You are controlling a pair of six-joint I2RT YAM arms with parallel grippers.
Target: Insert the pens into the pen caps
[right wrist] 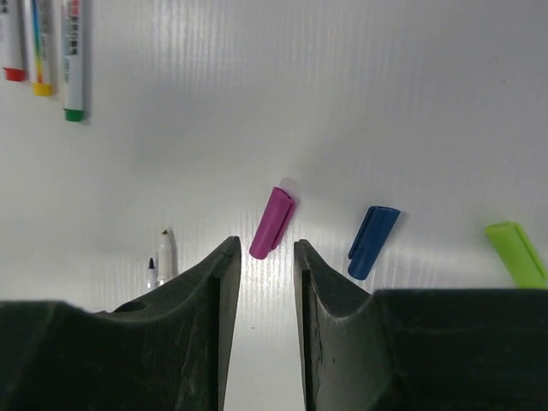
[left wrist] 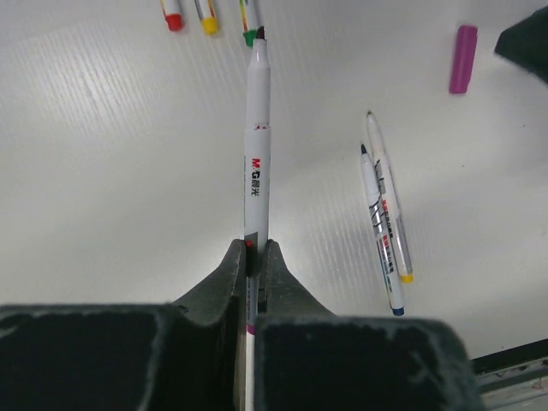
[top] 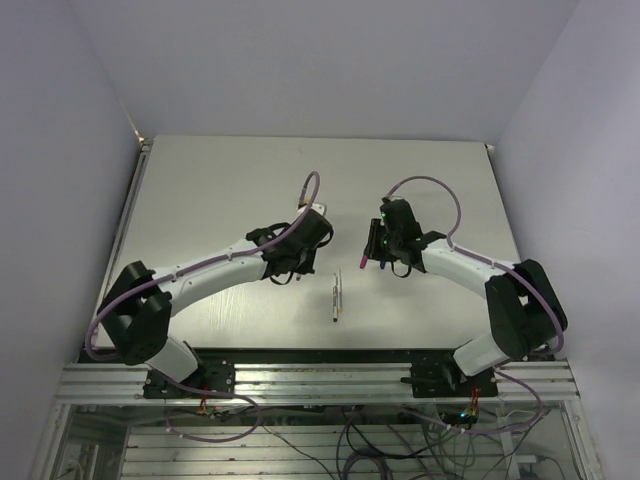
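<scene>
My left gripper [left wrist: 256,248] is shut on a white pen [left wrist: 257,145] with a dark bare tip and a purple rear end; the pen points straight ahead, above the table. Two bare-tipped pens, one with a blue end [left wrist: 381,235] and one with a yellow end [left wrist: 390,205], lie side by side to its right, and they also show in the top view [top: 336,296]. My right gripper [right wrist: 266,248] is open and empty above the table. A purple cap [right wrist: 272,222] lies just beyond its fingertips. A blue cap [right wrist: 372,242] and a light green cap [right wrist: 516,254] lie to the right.
Three more pens with red [right wrist: 13,43], yellow [right wrist: 38,51] and green [right wrist: 74,68] ends lie side by side at the top left of the right wrist view. The two arms [top: 292,262] [top: 385,255] face each other near the middle of the white table [top: 200,190].
</scene>
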